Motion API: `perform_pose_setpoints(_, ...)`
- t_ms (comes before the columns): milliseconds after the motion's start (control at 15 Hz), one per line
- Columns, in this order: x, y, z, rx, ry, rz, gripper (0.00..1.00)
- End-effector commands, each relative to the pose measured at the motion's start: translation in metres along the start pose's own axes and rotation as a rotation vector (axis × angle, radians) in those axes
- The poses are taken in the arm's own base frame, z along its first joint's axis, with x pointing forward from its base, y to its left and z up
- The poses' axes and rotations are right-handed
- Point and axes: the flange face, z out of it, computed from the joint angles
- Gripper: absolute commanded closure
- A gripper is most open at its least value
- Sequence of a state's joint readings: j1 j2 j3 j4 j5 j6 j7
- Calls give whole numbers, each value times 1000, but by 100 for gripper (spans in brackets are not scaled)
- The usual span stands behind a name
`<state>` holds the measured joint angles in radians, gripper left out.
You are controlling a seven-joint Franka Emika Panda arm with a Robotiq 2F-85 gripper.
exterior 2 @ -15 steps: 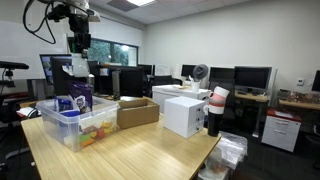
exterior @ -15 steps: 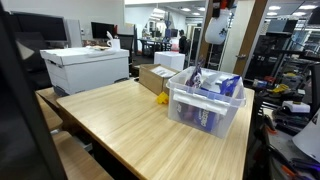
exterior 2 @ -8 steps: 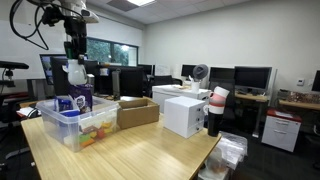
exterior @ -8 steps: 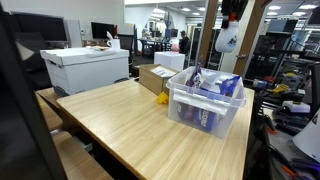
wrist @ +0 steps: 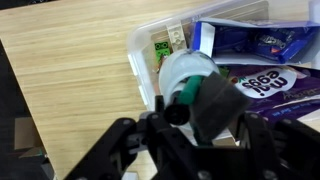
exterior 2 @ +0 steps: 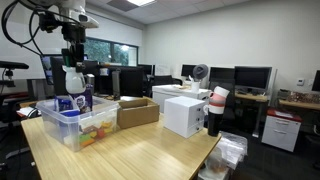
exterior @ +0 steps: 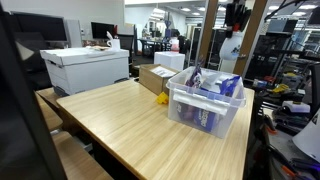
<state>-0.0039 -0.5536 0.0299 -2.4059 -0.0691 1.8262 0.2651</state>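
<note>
I have the pincer [wrist: 196,108] partly closed around a white bottle [wrist: 185,72] with a green end. The jaws press on its sides and the rounded white body points down, away from the wrist. In an exterior view the white bottle [exterior 2: 73,79] hangs straight beneath the pincer [exterior 2: 72,58], well clear of everything under it.

Directly below is the clear plastic bin [wrist: 140,70]. From the wrist view the bottle sits over the bin's near corner, and its wall is just beside the bottle's outline. Purple snack packets [wrist: 262,82] and a blue wrapper [wrist: 250,40] fill the bin off to one side of the pincer. The bare wooden table [wrist: 70,80] lies to the other side.

I judge this to be the carrying step, with the bottle held aloft over the bin and not yet set anywhere. A descent from here calls for a small shift inward from the wall, so the bottle clears the rim and meets the packets gently, and the jaws should widen only once it rests.
</note>
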Motion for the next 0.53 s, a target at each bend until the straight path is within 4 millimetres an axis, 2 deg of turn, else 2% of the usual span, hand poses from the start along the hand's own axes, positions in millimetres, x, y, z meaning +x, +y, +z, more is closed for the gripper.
perform_pose_setpoints(0,-8,11,13,34,11,51,66)
perform_pose_setpoints(467,-7,20,38,34,-7,72,66)
